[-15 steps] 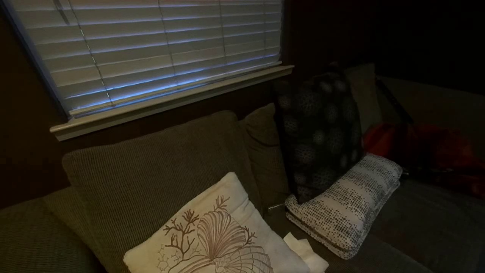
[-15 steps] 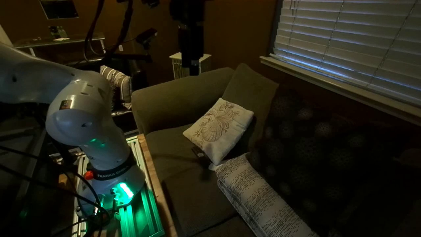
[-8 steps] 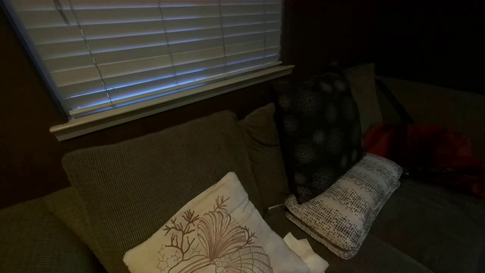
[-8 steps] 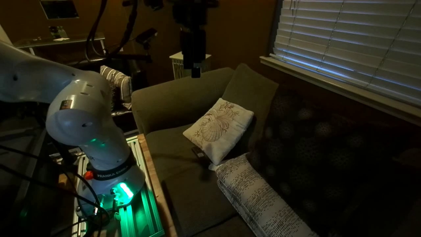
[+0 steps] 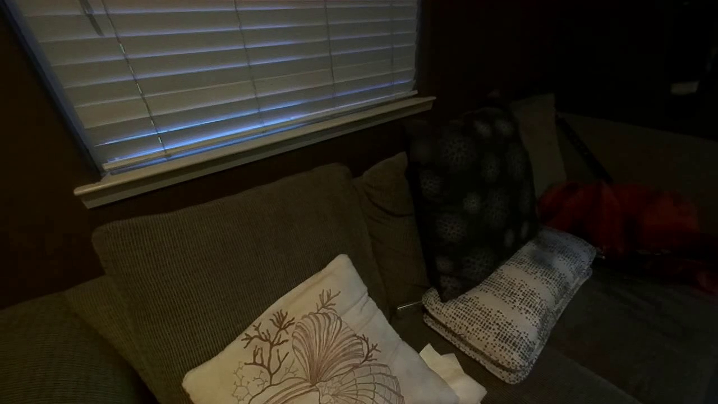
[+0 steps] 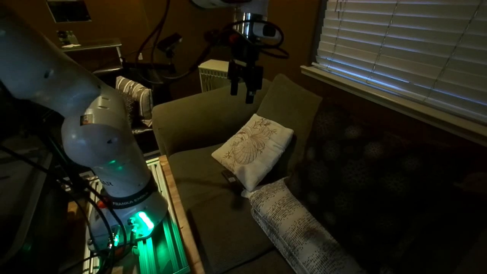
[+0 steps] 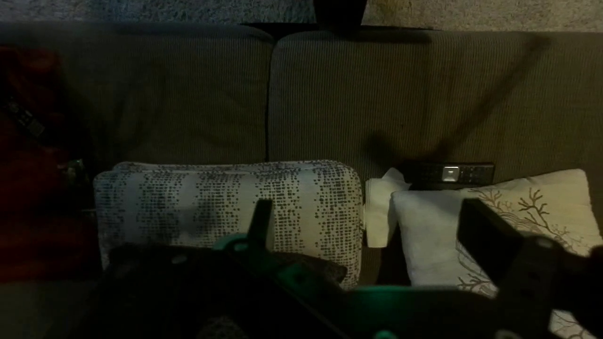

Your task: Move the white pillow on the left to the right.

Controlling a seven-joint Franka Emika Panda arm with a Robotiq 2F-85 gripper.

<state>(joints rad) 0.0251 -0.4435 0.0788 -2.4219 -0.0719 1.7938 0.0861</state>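
Both exterior views slant down across couch (image 6: 213, 224) and blinds (image 5: 252, 67), while the wrist view faces steeply downward.

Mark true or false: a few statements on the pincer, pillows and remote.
1. The pincer stands open. True.
2. The white pillow carries a brown shell motif. True.
3. The wrist view shows the white pillow at left. False: at right, with the dotted oblong pillow to its left.
4. A remote lies on the couch beside the white pillow. True.
5. The dotted oblong pillow stands on end. False: it lies on the couch.
6. The pincer grips the white pillow. False: the pincer holds nothing.
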